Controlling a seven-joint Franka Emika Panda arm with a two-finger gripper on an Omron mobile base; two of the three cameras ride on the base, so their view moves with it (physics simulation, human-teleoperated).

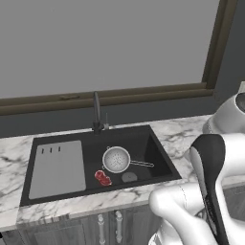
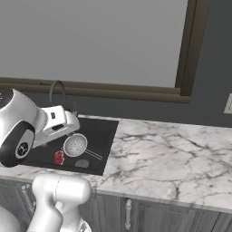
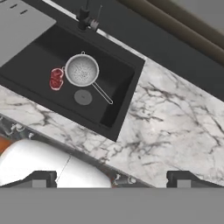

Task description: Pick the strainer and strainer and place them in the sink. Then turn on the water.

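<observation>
The claw (image 3: 112,179) stands wide apart, its two dark fingertips (image 3: 41,178) far from each other at the bottom of the hand view, and nothing lies between them. It holds nothing. It hangs above the marble counter (image 3: 175,118), near the front edge of the counter and off the right end of the sink (image 3: 120,98).

The sink is the landmark for all positions below. One strainer (image 3: 82,70), a round silver mesh bowl with a thin wire handle, lies inside the sink basin, well apart from the claw. Its handle runs toward the right wall of the sink. The round grey drain (image 3: 83,97) lies on the sink floor just in front of the strainer. A red item (image 3: 56,78) lies just beside the strainer, on its left, on the sink floor.

The flat grey slotted board (image 1: 58,167) covers the left part of the sink. The dark arched faucet (image 1: 97,112) rises from the back rim of the sink, behind the strainer. No stream runs from it.
</observation>
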